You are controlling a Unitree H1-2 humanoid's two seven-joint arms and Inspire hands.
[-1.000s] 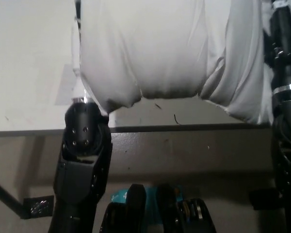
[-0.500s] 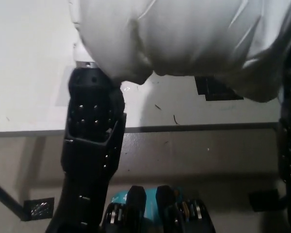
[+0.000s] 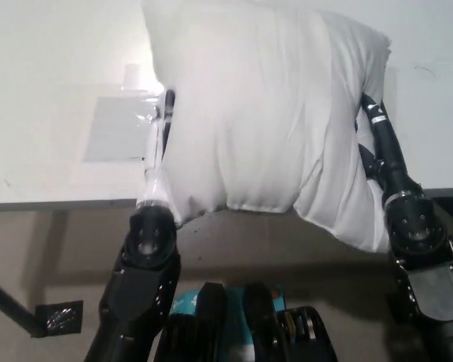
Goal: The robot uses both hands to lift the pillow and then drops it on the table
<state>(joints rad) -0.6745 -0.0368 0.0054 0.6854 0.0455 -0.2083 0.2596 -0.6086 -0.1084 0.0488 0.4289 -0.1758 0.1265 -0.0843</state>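
The pillow (image 3: 264, 121) fills the upper centre of the frame, squeezed between the two arms so that side pressure carries it above the desk (image 3: 53, 90), its lower edge overhanging the near desk rim. Both forearms rise from the lower frame along its flanks; the left hand (image 3: 160, 143) and right hand (image 3: 377, 128) are largely hidden against it, so finger spread cannot be told.

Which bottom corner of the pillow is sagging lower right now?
On the pillow, the corner beside the right arm: it droops lowest in the head view, while the corner beside the left arm sits higher.
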